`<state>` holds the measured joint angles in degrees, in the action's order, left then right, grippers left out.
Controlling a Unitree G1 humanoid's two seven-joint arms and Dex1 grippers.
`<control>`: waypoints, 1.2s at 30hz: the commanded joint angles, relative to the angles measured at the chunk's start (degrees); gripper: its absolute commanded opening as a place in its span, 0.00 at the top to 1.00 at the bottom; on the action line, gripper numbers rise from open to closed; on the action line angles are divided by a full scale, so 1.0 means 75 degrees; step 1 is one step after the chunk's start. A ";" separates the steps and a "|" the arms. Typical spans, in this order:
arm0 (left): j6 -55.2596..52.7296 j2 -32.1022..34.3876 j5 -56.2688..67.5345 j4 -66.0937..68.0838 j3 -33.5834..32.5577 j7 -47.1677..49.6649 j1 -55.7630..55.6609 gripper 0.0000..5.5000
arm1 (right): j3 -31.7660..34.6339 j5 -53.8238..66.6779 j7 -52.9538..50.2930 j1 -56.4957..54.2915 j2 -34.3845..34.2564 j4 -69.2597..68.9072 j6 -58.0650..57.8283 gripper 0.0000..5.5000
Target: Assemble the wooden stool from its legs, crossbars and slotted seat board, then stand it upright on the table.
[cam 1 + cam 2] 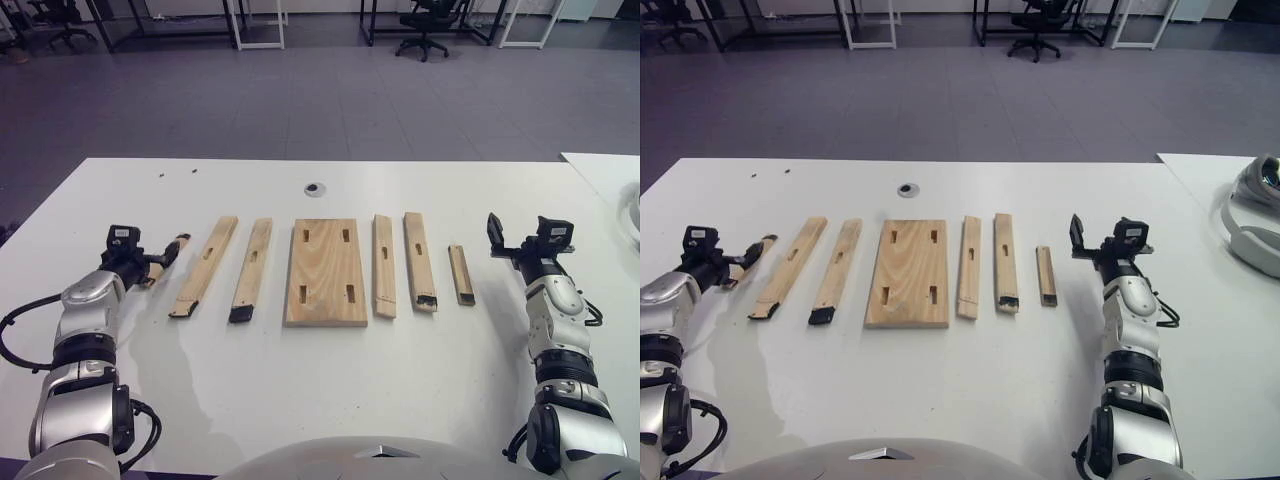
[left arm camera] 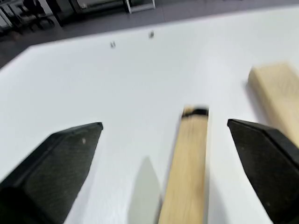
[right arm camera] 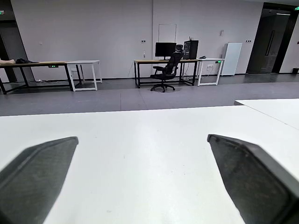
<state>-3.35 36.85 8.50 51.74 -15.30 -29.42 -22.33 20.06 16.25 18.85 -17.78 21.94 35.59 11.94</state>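
Observation:
The slotted seat board (image 1: 325,272) lies flat at the table's middle. Two long legs (image 1: 206,264) (image 1: 251,268) lie to its left and two more (image 1: 384,264) (image 1: 419,259) to its right. A short crossbar (image 1: 460,273) rests furthest right. A second short crossbar (image 2: 187,177) lies at the far left, between the fingers of my open left gripper (image 1: 153,266), which do not press on it. My right gripper (image 1: 512,240) hovers open over bare table right of the parts, nothing between its fingers (image 3: 37,172).
A round cable hole (image 1: 316,188) sits in the table behind the board. A second white table (image 1: 605,170) stands to the right with a white headset (image 1: 1255,215) on it. Bare tabletop stretches in front of the parts.

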 commanded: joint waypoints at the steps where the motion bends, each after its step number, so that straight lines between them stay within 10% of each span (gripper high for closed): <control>1: -0.0292 0.0139 -0.0011 0.0257 0.0048 -0.0211 0.0105 0.24 | 0.0013 -0.0019 -0.0041 0.0021 -0.0033 0.0053 -0.0017 0.06; 19: 0.0060 0.0079 -0.0007 0.0464 0.0151 -0.0866 0.0405 0.77 | -0.0039 -0.0034 -0.0100 -0.0005 -0.0062 -0.0033 -0.0004 0.06; 23: 0.0914 -0.0565 0.1003 -0.1589 -0.0352 -0.1029 -0.0099 0.77 | -0.0199 0.1147 0.0665 -0.0161 -0.0363 -0.1515 -0.1402 0.06; 31: 0.0321 -0.3105 0.0835 -0.6256 0.2185 -0.0498 -0.0742 0.77 | -0.1108 0.4946 0.0292 -0.1599 -0.2202 -0.4658 -0.5570 0.06; 36: 0.0183 -0.3416 0.0538 -0.7064 0.2981 -0.0547 -0.0972 0.77 | -0.0977 0.5591 -0.0437 -0.2170 -0.2801 -0.4883 -0.6031 0.24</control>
<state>-1.03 10.43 14.31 0.31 5.88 -33.18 -28.70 12.30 57.23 16.99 -32.53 1.45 0.08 -32.49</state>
